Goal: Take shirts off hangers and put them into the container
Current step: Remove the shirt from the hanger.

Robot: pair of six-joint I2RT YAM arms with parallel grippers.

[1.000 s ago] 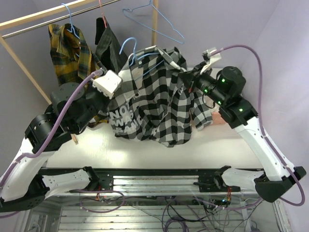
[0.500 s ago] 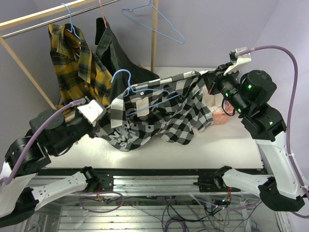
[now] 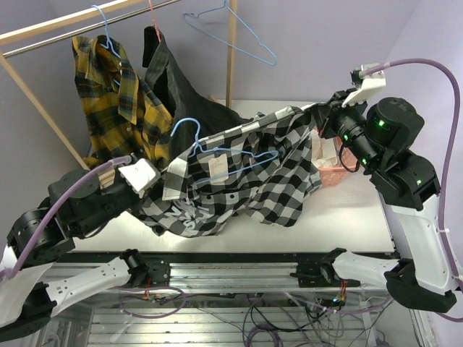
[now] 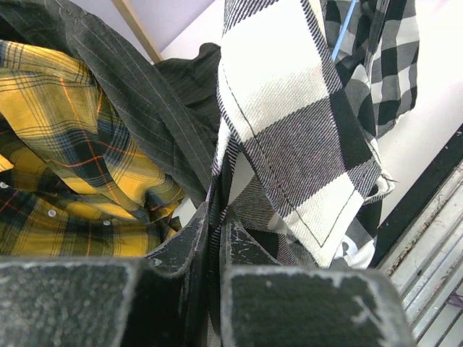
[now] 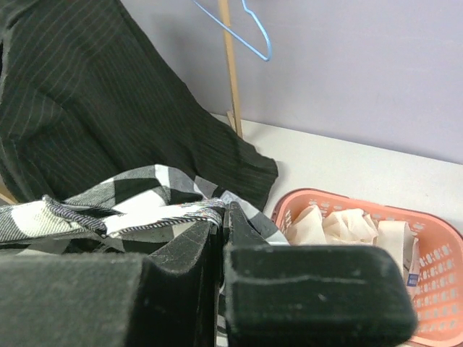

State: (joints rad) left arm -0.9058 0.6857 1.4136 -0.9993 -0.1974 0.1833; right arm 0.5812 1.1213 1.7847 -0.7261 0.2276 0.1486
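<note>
Over white table, stretching checked shirt: clamped by left gripper at eight o'clock, right gripper at two.

Pale lilac walls meet in a corner behind a white worktop. Light wooden rack poles stand at its back and left. Below the near edge runs a metal frame over tangled cables, perhaps lying on the floor. The light is even.
</note>
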